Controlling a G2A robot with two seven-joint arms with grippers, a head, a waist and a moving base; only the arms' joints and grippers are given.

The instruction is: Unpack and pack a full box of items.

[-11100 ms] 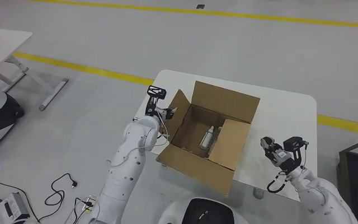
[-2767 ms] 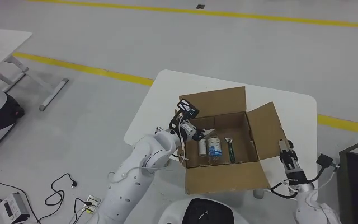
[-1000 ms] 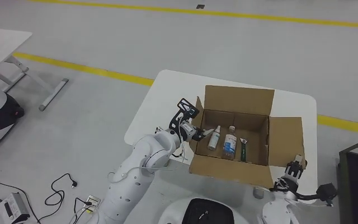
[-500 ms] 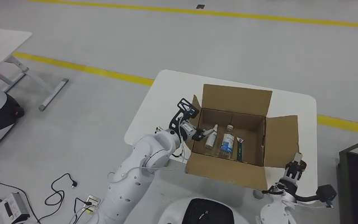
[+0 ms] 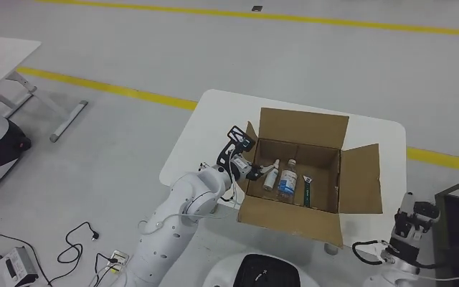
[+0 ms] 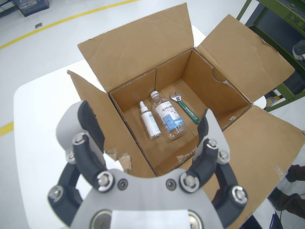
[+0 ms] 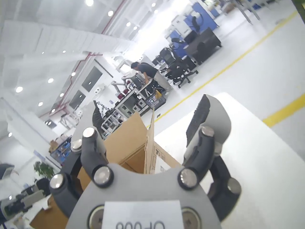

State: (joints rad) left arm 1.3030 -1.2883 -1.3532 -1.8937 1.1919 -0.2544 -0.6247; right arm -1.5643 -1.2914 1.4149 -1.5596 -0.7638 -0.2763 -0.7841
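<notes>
An open cardboard box [image 5: 305, 215] stands on the white table [image 5: 208, 129] with its flaps spread. On its floor lie a white spray bottle [image 6: 149, 122], a clear bottle with a blue label [image 6: 169, 117] and a green-handled wrench [image 6: 184, 110], side by side. My left gripper [image 6: 145, 109] hovers open over the box's left side, with that flap's [image 6: 112, 120] edge running between its fingers [image 5: 240, 163]. My right gripper [image 7: 150, 113] is open and held low past the table's front right corner. The right flap's [image 7: 149, 141] edge shows between its fingers, farther off.
A green metal cart [image 6: 281, 24] stands close beside the table on the right [image 5: 450, 208]. Another table [image 5: 14, 64] is at the far left, with cables [image 5: 79, 240] on the floor below it. The table's back left part is bare.
The right arm has swung out from the box's front right corner to the right and let go of the flap. The box turned and settled square. The left gripper has stayed put.
</notes>
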